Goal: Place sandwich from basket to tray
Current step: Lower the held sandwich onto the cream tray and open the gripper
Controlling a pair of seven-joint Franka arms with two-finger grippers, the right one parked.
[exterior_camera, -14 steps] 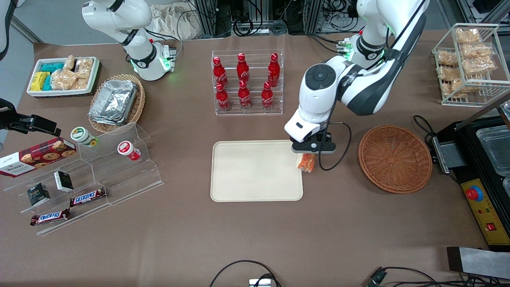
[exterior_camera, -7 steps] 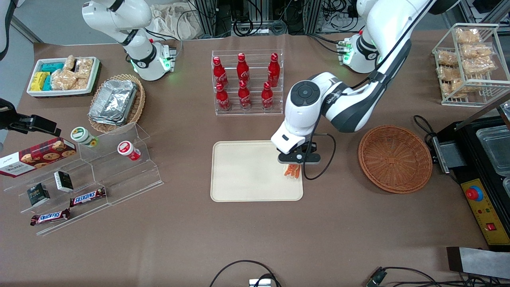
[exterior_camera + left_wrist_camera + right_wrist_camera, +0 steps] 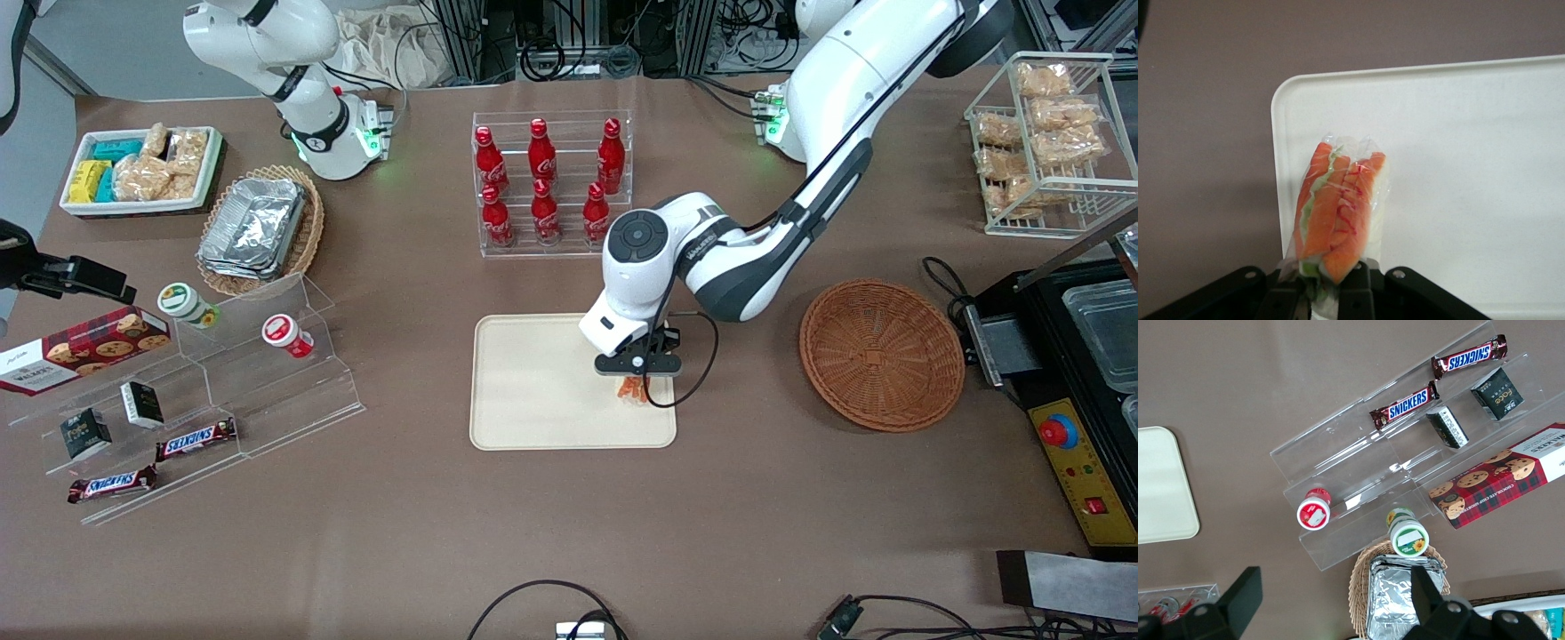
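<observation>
Gripper [image 3: 637,373] was found above the tray's [image 3: 542,391] end nearer the working arm, its black fingers [image 3: 1355,293] pinched on the sandwich [image 3: 1338,213] — a wrapped wedge with orange, pink and green layers showing through clear film. Table [image 3: 622,516], covered in brown, carried all items. Tray lay flat near the table's middle, cream-beige, with nothing resting on its surface. Basket [image 3: 882,354], the round reddish-brown wicker one, sat well apart from the tray toward the working arm's end and held nothing. Sandwich hung from the fingers over the tray's edge region — whether it touched the tray surface could not be determined.
</observation>
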